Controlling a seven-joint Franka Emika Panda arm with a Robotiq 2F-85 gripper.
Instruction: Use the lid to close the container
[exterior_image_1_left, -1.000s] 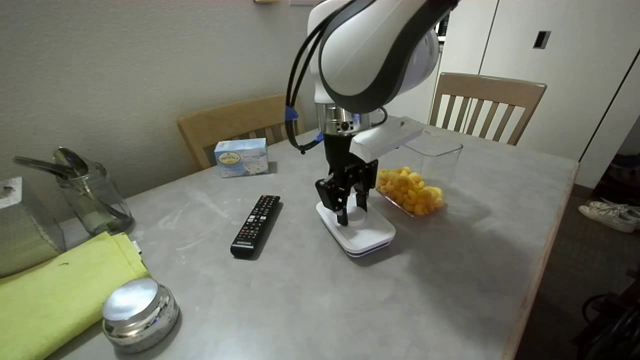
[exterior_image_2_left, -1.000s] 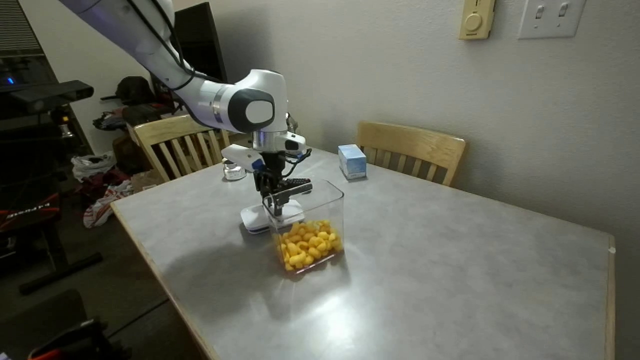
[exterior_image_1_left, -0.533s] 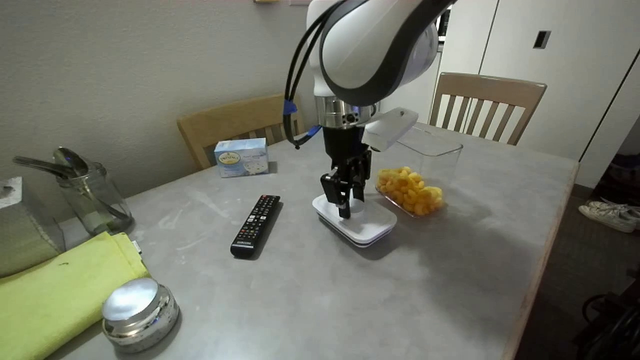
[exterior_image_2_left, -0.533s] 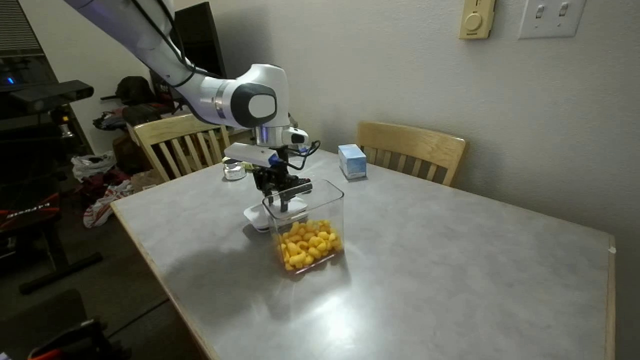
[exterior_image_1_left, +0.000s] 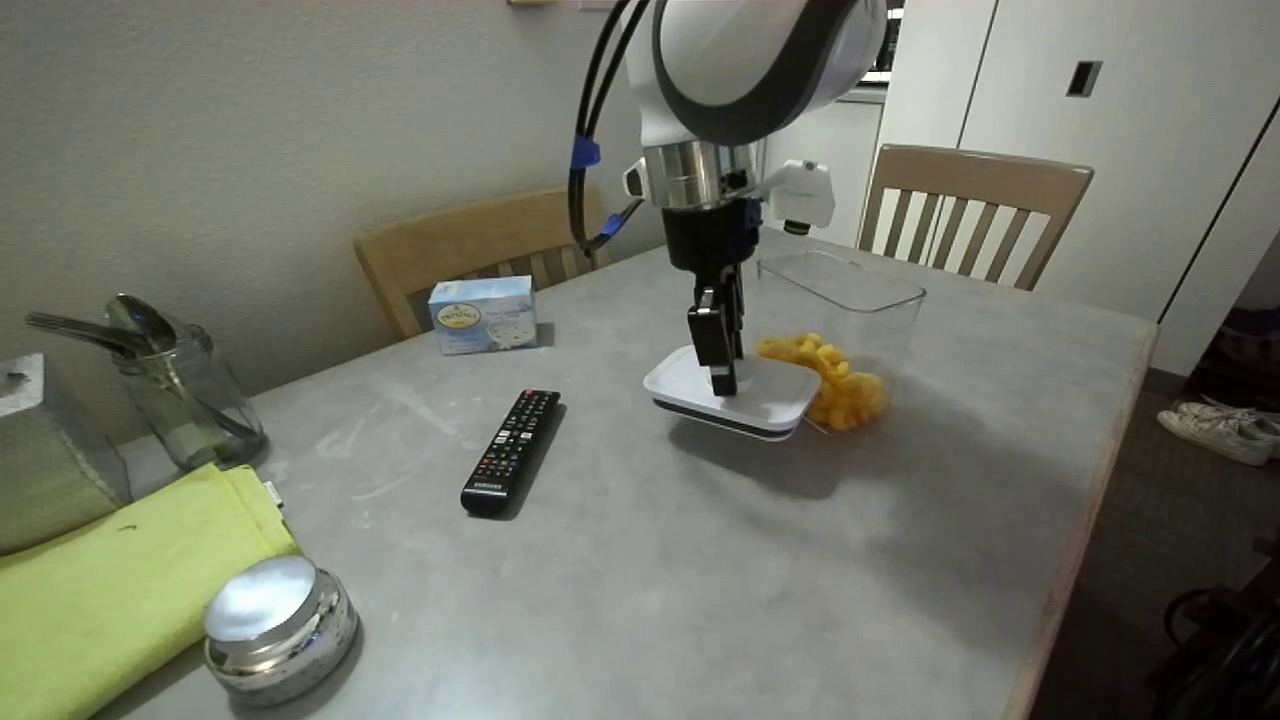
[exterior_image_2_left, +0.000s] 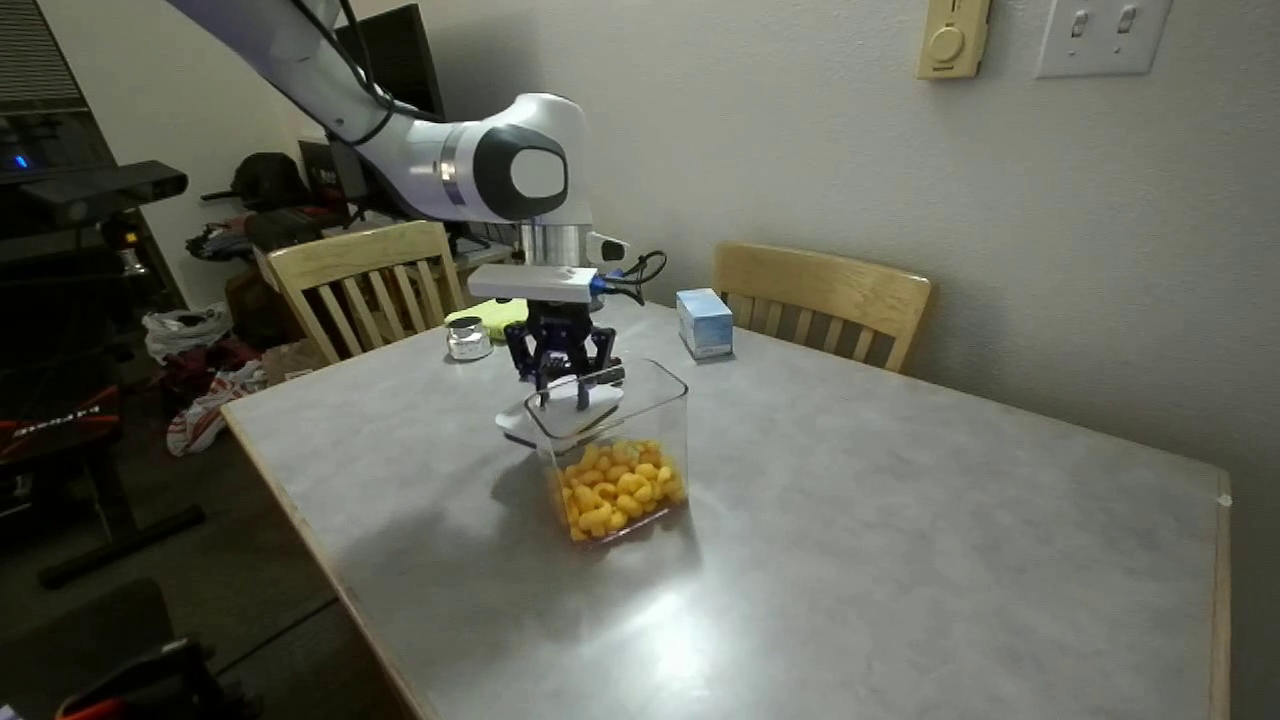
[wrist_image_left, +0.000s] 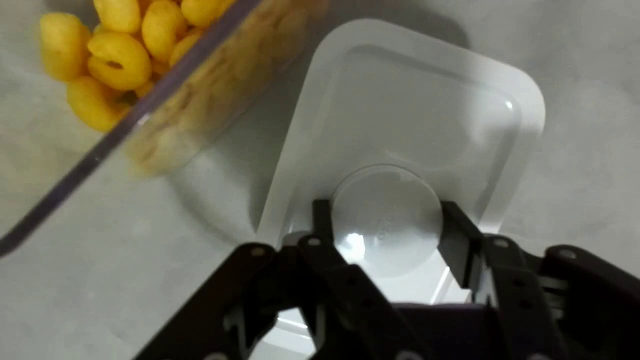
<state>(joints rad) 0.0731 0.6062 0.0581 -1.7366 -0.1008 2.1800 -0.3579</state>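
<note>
Beside clear plastic container (exterior_image_2_left: 640, 425) | end effector (wrist_image_left: 386, 217) pinching white rounded-rectangle lid (wrist_image_left: 405, 115) by round knob (wrist_image_left: 387, 222) | aloft

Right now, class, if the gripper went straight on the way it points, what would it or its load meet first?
Probably the table: the gripper points down with the lid in its grip, so the lid would land first. The clear box looks beside that path, though depth is unclear.

There's one each — lid (exterior_image_1_left: 772, 390), container (exterior_image_2_left: 655, 422), remote (exterior_image_1_left: 512, 452), tin (exterior_image_1_left: 281, 632).
</note>
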